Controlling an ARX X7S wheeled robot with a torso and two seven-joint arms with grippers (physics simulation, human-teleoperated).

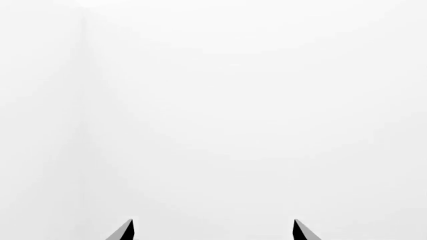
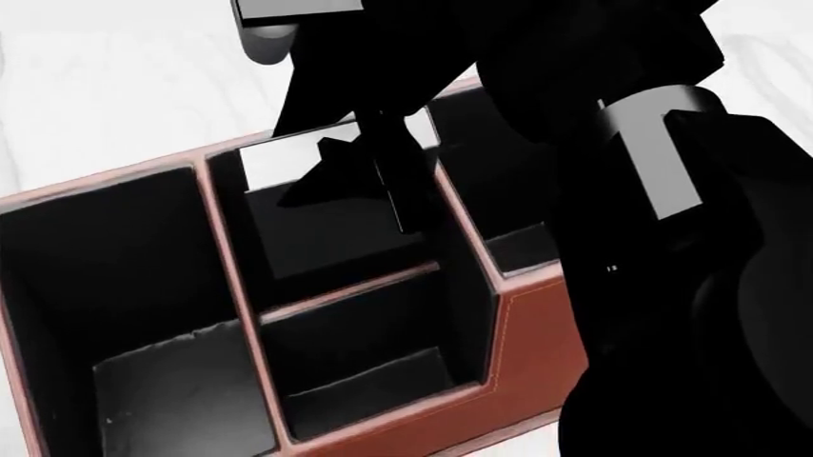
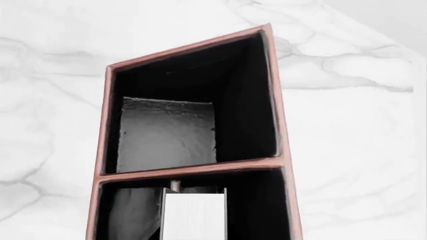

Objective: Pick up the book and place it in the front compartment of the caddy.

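The reddish-brown caddy (image 2: pixel 534 333) fills the head view under my right arm. My right gripper (image 2: pixel 366 183) reaches down into the front compartment (image 2: pixel 346 249), the far small middle cell. The black book (image 2: pixel 285 158) leans in that cell with its white page edge up. In the right wrist view the book's white page edge (image 3: pixel 195 215) sits at the jaws, low inside the cell (image 3: pixel 260 210), and the gripper looks shut on it; its fingers are lost in the dark. My left gripper (image 1: pixel 213 231) is open over a blank white surface.
The near small cell with the cut-down wall (image 2: pixel 368 362) adjoins the front compartment. A large side cell (image 2: pixel 128 286) lies to the left. White marble tabletop (image 2: pixel 102 86) surrounds the caddy. My right arm (image 2: pixel 686 286) hides the caddy's right part.
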